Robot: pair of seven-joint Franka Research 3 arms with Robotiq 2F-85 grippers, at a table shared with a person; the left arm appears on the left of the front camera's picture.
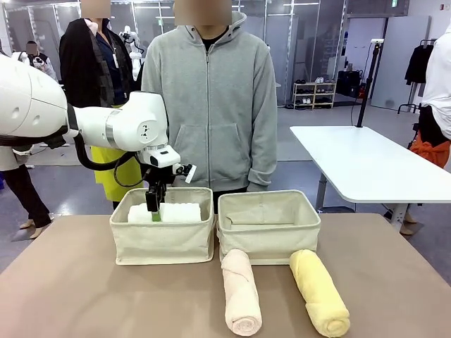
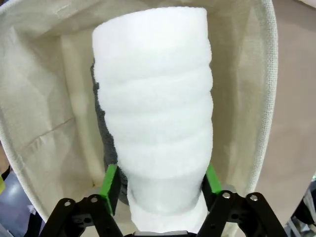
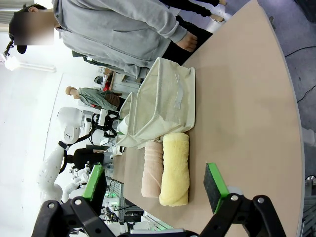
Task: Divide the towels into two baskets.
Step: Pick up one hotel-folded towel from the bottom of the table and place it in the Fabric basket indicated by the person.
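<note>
Two cream baskets stand side by side at the table's far edge. In the left basket [image 1: 162, 243] lies the white towel [image 1: 180, 211] on top of the dark grey towel [image 2: 101, 133], which peeks out beneath it. My left gripper [image 1: 153, 204] reaches down into this basket and is open; its green pads sit close along both sides of the white towel [image 2: 153, 89]. The right basket [image 1: 268, 239] shows no towel inside. The pink towel [image 1: 241, 292] and the yellow towel [image 1: 320, 292] lie on the table in front of it. My right gripper [image 3: 155, 182] hovers open above the table, holding nothing.
A person in a grey hoodie [image 1: 208, 105] stands right behind the baskets. The brown table [image 1: 84, 296] has bare room at the front left. A white table [image 1: 366, 162] stands off to the back right.
</note>
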